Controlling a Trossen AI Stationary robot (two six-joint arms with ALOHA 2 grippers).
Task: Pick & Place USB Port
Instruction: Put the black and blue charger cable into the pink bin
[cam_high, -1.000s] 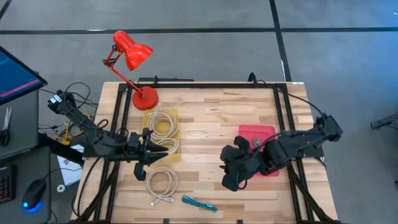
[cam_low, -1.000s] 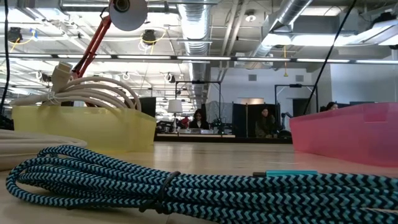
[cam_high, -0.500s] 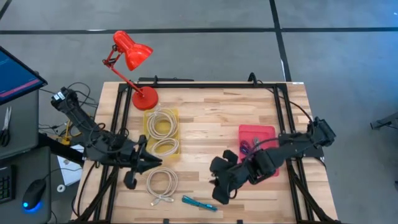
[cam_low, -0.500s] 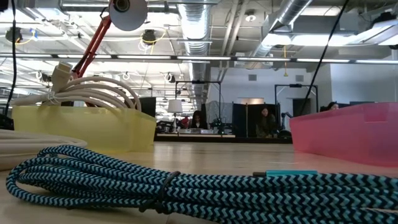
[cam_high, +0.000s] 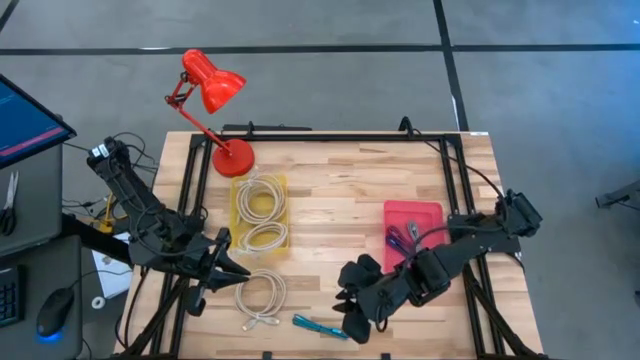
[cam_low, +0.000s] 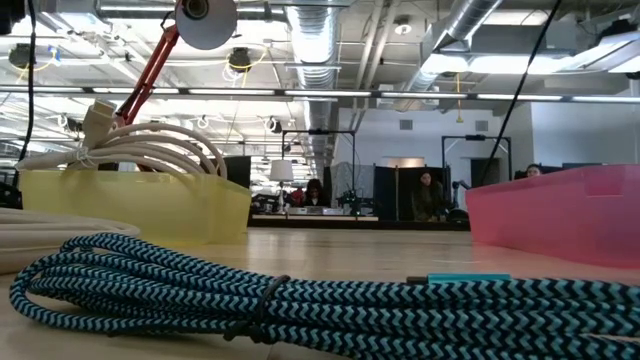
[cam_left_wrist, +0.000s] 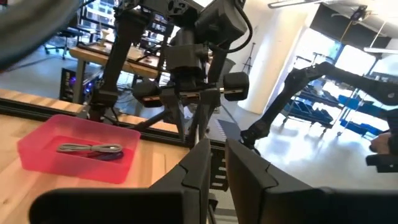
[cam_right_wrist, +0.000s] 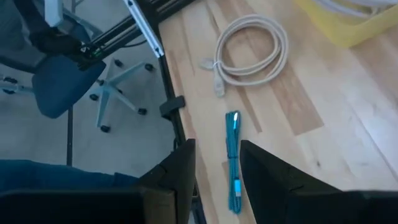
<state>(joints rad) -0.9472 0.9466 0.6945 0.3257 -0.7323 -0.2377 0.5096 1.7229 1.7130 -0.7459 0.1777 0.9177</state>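
At the table's left side, the left gripper (cam_high: 232, 270) hung well above the wood. Its fingers (cam_left_wrist: 199, 165) were drawn close with only a narrow gap between them, and they held nothing. Below its tips lay a loose white cable coil (cam_high: 262, 294), and beyond its other flank stood the yellow bin (cam_high: 234, 215), which held two more white coils.

Farther right, the teal cable (cam_high: 320, 327) lay near the table's front edge, just ahead of and below the right gripper (cam_high: 350, 315). That gripper hovered with its fingers (cam_right_wrist: 177, 171) set apart and empty. Its wrist view looked between them and showed the cable lying lengthwise on the wood. Behind the right gripper, close by it, sat the pink bin (cam_high: 413, 208) with a few cables already inside.

The teal cable looked light, soft and limp, with a braided jacket that should give the pads some purchase. It would likely droop and trail from whichever point was lifted. A pinch across the bundled middle, where a tie seemed to gather the strands, seemed the safest hold. A pinch at a bare plug end would let the rest drag.
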